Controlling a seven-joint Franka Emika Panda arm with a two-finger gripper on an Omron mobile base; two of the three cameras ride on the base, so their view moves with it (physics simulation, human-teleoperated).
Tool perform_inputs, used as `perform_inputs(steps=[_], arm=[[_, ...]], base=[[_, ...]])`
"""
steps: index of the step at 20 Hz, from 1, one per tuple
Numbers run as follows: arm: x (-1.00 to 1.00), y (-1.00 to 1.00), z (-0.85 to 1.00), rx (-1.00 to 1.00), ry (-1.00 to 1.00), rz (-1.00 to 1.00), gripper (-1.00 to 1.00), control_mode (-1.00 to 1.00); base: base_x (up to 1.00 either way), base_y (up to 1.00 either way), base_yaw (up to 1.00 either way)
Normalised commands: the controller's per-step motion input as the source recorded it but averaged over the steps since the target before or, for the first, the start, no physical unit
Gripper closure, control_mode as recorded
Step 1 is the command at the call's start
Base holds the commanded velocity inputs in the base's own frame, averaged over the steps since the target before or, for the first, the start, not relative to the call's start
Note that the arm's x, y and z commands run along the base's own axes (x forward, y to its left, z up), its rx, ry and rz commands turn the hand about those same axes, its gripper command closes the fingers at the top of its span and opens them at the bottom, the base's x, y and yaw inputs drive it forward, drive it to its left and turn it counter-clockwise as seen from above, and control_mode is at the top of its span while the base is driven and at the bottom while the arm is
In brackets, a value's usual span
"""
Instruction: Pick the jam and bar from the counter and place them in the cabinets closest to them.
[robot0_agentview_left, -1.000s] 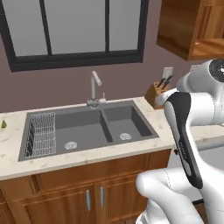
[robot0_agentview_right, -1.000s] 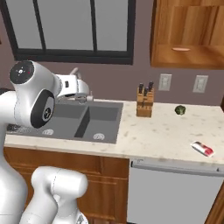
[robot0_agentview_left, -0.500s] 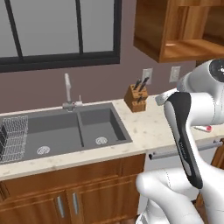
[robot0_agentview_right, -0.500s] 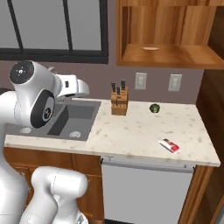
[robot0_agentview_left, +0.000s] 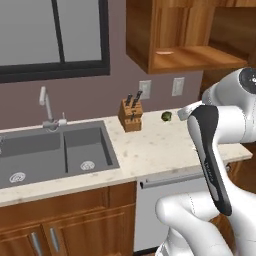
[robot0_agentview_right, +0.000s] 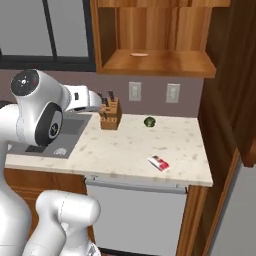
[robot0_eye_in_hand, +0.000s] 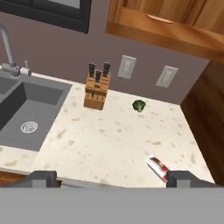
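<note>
The bar (robot0_agentview_right: 159, 163) is a small red-and-white packet lying flat near the front right of the counter (robot0_agentview_right: 125, 145). In the hand view the bar (robot0_eye_in_hand: 157, 168) lies just inside my right fingertip (robot0_eye_in_hand: 183, 177). My gripper (robot0_eye_in_hand: 113, 178) is open with nothing between its fingers, held above the counter's (robot0_eye_in_hand: 109, 140) front edge. An open wall cabinet (robot0_agentview_right: 155, 62) hangs over this stretch of counter, and the cabinet (robot0_agentview_left: 190, 55) appears at the top right of the left base view. The jam is out of view.
A knife block (robot0_agentview_right: 109, 116) and a small green broccoli (robot0_agentview_right: 149, 121) stand by the back wall. A pale pink oval thing (robot0_agentview_right: 139, 54) lies on the cabinet shelf. The sink (robot0_agentview_left: 55, 150) and faucet (robot0_agentview_left: 47, 107) are on the left. A tall wooden panel (robot0_agentview_right: 230, 100) closes the counter's right end.
The whole picture has slid left in both base views, so the base has driven right. The sink moved toward the left edge, and the open cabinet stands nearer. The gripper stays open.
</note>
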Motion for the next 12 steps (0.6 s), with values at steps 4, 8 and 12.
perform_inputs(steps=[4, 8, 12], arm=[[0.00, 0.00, 0.00, 0.00, 0.00, 0.00, -1.00, 1.00], [0.00, 0.00, 0.00, 0.00, 0.00, 0.00, -1.00, 1.00], [0.00, 0.00, 0.00, 0.00, 0.00, 0.00, -1.00, 1.00]], base=[[0.00, -0.59, 0.00], [-0.02, -0.36, 0.00], [0.00, 0.00, 0.00]])
